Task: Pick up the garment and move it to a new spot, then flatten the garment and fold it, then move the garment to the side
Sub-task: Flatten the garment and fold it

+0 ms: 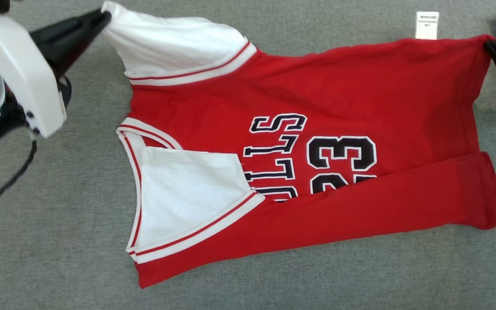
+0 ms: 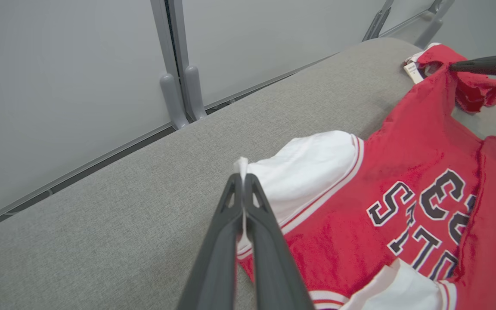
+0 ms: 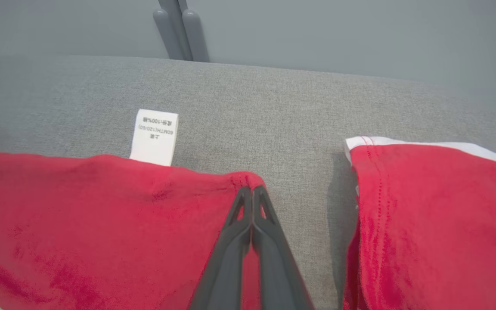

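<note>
— head view first: where's the garment?
— spread sideways on the grey cloth surface, neck to the left. red body, white sleeves with red-striped trim, dark white-edged letters and a "23". its near long edge is turned over the bottom of the print.
— and the grippers?
— left gripper is clamped on the tip of the far white sleeve, and right gripper is pinching the far hem corner. a white label sticks out past the far edge.
— left wrist view?
— fingers pressed together with white cloth caught between them.
— right wrist view?
— fingers closed on a puckered red corner. another red piece with a white edge lies just beside it, grey between them.
</note>
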Controlling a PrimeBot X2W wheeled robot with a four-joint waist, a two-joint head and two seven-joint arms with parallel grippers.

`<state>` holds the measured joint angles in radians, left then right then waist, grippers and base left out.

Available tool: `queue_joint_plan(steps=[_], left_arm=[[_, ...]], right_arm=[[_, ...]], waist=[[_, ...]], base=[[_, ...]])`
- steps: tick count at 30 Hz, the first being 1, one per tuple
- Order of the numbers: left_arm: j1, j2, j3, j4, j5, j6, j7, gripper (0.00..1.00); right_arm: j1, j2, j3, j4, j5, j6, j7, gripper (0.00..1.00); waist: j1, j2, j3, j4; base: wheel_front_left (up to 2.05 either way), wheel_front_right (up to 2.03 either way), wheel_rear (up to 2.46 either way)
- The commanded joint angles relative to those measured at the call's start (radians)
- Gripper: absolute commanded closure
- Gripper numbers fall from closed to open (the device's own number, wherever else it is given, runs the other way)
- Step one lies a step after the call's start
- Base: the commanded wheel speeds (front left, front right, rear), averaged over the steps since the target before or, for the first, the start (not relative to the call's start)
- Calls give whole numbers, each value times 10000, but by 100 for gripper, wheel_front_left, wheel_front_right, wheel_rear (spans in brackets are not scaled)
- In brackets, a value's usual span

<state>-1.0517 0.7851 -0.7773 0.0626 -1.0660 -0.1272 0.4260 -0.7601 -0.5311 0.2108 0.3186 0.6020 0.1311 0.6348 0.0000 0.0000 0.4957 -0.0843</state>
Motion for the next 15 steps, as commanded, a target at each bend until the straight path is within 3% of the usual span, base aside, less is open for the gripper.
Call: queue_joint_plan(steps=[1,9,15], left_arm=[[326,144,92,-288,-165,88,-131,100],[2256,1084,118,-2339,-658,740,-695,100],[3373,1435,180,-3598,-1001,1229,-1192,100]], right_arm=[[355,-93,-133,-328,226,-10,63,100],[2282,-678,-1115,-1841,666,-10,493,100],[3529,-820,-1927,-2513,670,-10,929,100]], waist=[[0,0,-142,127],[0,0,-549,425],[0,0,-777,672]], base=[[0,0,0],[0,0,0],[0,0,0]])
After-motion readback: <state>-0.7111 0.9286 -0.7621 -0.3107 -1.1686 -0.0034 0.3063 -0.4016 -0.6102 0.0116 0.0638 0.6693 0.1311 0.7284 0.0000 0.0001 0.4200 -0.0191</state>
